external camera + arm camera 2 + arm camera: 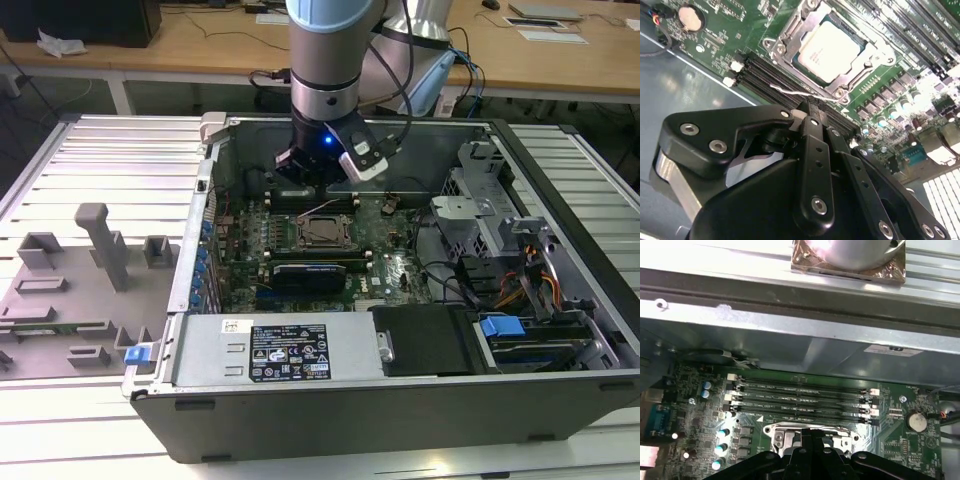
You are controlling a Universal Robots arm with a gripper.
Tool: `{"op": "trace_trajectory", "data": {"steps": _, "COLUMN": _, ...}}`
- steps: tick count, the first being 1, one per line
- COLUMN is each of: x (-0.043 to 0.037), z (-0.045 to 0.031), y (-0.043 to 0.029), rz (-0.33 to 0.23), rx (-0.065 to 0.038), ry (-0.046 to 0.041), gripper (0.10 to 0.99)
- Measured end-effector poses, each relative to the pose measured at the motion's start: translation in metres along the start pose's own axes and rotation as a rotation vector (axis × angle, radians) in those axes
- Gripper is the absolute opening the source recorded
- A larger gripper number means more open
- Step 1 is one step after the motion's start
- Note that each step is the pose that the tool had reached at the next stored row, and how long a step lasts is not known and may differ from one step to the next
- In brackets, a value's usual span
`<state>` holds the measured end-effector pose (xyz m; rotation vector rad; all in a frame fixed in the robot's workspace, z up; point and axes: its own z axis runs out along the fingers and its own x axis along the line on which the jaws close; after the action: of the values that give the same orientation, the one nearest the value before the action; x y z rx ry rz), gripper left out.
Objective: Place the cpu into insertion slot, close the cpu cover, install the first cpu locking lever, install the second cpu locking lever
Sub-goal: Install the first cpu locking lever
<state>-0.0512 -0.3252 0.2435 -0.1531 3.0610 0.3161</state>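
Though near the cpu cover [856,75] edge, closed fingers [812,145] over memory slots [765,75]

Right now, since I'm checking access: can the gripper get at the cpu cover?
Probably yes. The gripper hangs over the memory slots beside the cpu cover, nothing standing between them; just a thin wire lever lies by its tip.

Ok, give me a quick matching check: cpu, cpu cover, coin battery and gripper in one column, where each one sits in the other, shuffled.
1 cpu
2 cpu cover
3 coin battery
4 gripper

A lowered flat around the cpu
B low over the memory slots
C seated, silver top showing through the window
D on the green board, well away from the cpu

Pairs: 1-C, 2-A, 3-D, 4-B
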Motion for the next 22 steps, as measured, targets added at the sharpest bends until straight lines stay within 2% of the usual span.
{"op": "trace_trajectory", "data": {"steps": 4, "x": 0.0001, "z": 0.0006, "y": -0.0001, "rz": 0.000, "rx": 0.017, "ry": -0.0213, "gripper": 0.106}}
{"op": "trace_trajectory", "data": {"steps": 6, "x": 0.0002, "z": 0.0012, "y": 0.0000, "rz": -0.002, "rx": 0.031, "ry": -0.0384, "gripper": 0.106}}
{"op": "trace_trajectory", "data": {"steps": 8, "x": 0.0003, "z": 0.0015, "y": 0.0000, "rz": -0.003, "rx": 0.039, "ry": -0.0499, "gripper": 0.106}}
{"op": "trace_trajectory", "data": {"steps": 9, "x": 0.0003, "z": 0.0018, "y": 0.0002, "rz": -0.004, "rx": 0.047, "ry": -0.0603, "gripper": 0.106}}
{"op": "trace_trajectory", "data": {"steps": 11, "x": 0.0004, "z": 0.0021, "y": 0.0006, "rz": -0.005, "rx": 0.056, "ry": -0.0697, "gripper": 0.106}}
{"op": "trace_trajectory", "data": {"steps": 13, "x": 0.0004, "z": 0.0023, "y": 0.0009, "rz": -0.006, "rx": 0.060, "ry": -0.0771, "gripper": 0.106}}
{"op": "trace_trajectory", "data": {"steps": 14, "x": 0.0004, "z": 0.0027, "y": 0.0016, "rz": -0.007, "rx": 0.066, "ry": -0.0832, "gripper": 0.106}}
{"op": "trace_trajectory", "data": {"steps": 15, "x": 0.0004, "z": 0.0032, "y": 0.0031, "rz": -0.009, "rx": 0.077, "ry": -0.0894, "gripper": 0.106}}
{"op": "trace_trajectory", "data": {"steps": 17, "x": 0.0003, "z": 0.0039, "y": 0.0051, "rz": -0.011, "rx": 0.090, "ry": -0.0932, "gripper": 0.106}}
{"op": "trace_trajectory", "data": {"steps": 18, "x": 0.0002, "z": 0.0046, "y": 0.0068, "rz": -0.012, "rx": 0.099, "ry": -0.0945, "gripper": 0.106}}
{"op": "trace_trajectory", "data": {"steps": 22, "x": -0.0003, "z": 0.0075, "y": 0.0144, "rz": -0.015, "rx": 0.122, "ry": -0.0940, "gripper": 0.106}}
